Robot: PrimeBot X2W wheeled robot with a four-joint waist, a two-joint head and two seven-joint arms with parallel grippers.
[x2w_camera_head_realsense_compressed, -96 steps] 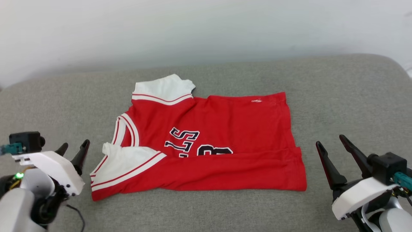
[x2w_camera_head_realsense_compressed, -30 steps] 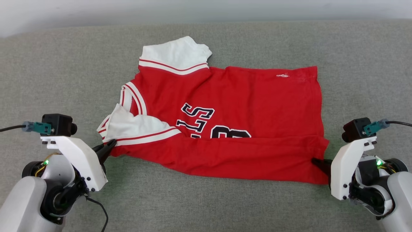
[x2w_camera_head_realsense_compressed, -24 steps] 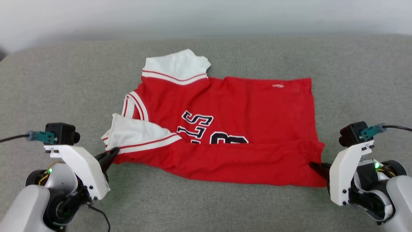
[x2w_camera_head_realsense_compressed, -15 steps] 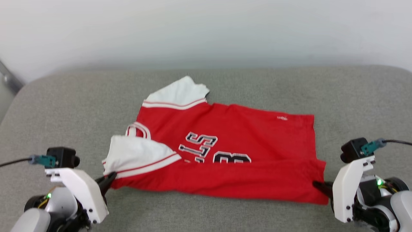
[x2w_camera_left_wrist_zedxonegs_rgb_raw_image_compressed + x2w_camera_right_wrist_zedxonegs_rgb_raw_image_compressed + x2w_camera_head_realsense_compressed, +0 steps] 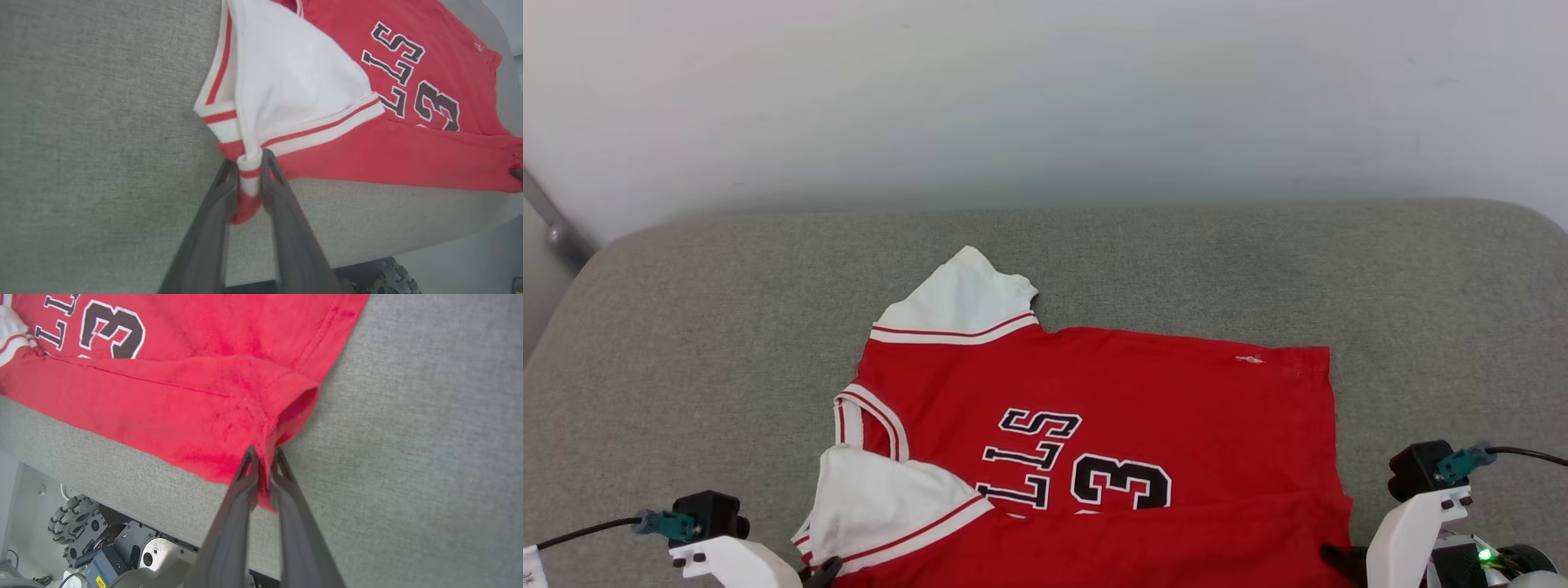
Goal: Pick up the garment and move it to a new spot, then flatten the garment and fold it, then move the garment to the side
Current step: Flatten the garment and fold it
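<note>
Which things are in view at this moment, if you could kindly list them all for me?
garment: one, red with white sleeves and black lettering, lying on the cushion near its front edge.
cushion: one, grey fabric, under the garment.
wall: one, white, behind the cushion.
wheeled base: one, dark grey, below the cushion's front edge.
left gripper: one, dark fingers, shut on the striped sleeve cuff.
right gripper: one, dark fingers, shut on the red hem corner.

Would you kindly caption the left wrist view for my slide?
Left gripper pinches the garment by its striped sleeve cuff, over grey cushion.
</note>
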